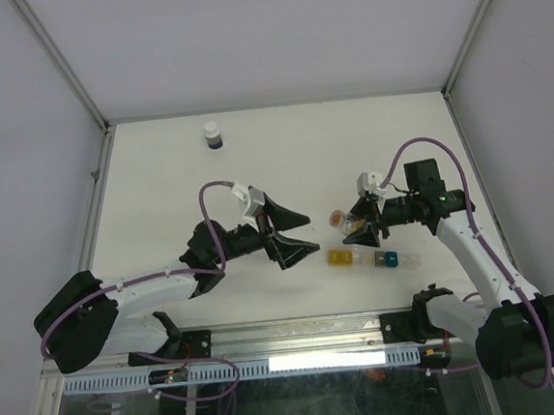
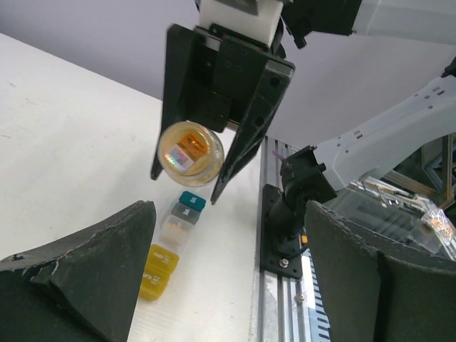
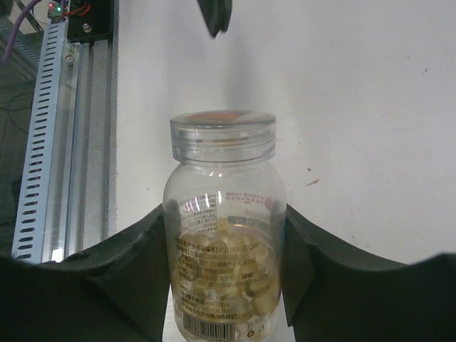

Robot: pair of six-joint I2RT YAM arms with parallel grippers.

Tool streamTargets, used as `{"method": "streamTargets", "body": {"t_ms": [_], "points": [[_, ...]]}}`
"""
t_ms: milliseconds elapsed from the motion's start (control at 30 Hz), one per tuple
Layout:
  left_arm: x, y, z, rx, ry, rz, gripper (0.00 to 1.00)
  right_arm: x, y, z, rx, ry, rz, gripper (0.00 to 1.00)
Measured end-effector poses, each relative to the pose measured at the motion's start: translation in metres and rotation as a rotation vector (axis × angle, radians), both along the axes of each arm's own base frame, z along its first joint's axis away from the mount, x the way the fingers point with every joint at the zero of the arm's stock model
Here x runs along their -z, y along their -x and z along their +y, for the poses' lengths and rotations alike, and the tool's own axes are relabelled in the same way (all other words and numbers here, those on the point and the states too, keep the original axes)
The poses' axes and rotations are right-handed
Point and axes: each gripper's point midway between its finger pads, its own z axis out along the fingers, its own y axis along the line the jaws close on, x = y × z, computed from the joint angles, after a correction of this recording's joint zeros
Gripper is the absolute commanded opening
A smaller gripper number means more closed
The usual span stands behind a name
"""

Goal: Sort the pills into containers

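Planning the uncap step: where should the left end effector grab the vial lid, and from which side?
Grip the clear lid by its round rim, coming straight along the vial's axis. The right end effector holds the vial sideways by its body, lid facing the open left end effector, its rim left exposed.

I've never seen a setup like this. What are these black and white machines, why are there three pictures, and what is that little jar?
These are two robot arms bolted to a table's near edge. One picture looks down from above; the other two come from cameras on each arm's wrist. The right gripper is closed around a small clear vial with its lid on and pale pills inside, held above the white table. The left gripper is open and holds nothing. On the table lies a strip of small compartments, yellow, clear and teal, the containers for the pills. A white-capped dark bottle stands at the far side.
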Motion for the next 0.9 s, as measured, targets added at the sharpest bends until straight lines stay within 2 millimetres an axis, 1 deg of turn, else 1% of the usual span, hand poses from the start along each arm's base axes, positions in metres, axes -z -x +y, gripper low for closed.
{"method": "streamTargets", "body": {"t_ms": [100, 200, 300, 433, 533, 600, 733, 900], "points": [[0.006, 0.009, -0.015, -0.001, -0.034, -0.02, 0.87, 0.0, 0.0, 0.0, 0.0, 0.0, 0.0, 0.0], [0.003, 0.01, -0.027, -0.019, -0.044, -0.041, 0.86, 0.0, 0.0, 0.0, 0.0, 0.0, 0.0, 0.0], [0.002, -0.001, -0.032, -0.071, -0.044, -0.039, 0.8, 0.0, 0.0, 0.0, 0.0, 0.0, 0.0, 0.0], [0.006, -0.018, -0.039, -0.133, -0.054, 0.002, 0.73, 0.0, 0.0, 0.0, 0.0, 0.0, 0.0, 0.0], [0.009, -0.023, -0.045, -0.15, -0.067, 0.032, 0.72, 0.0, 0.0, 0.0, 0.0, 0.0, 0.0, 0.0], [0.009, -0.022, -0.047, -0.15, -0.069, 0.047, 0.7, 0.0, 0.0, 0.0, 0.0, 0.0, 0.0, 0.0], [0.004, -0.022, -0.05, -0.16, -0.06, 0.058, 0.68, 0.0, 0.0, 0.0, 0.0, 0.0, 0.0, 0.0], [0.0, -0.029, -0.053, -0.186, -0.065, 0.075, 0.67, 0.0, 0.0, 0.0, 0.0, 0.0, 0.0, 0.0]]}}
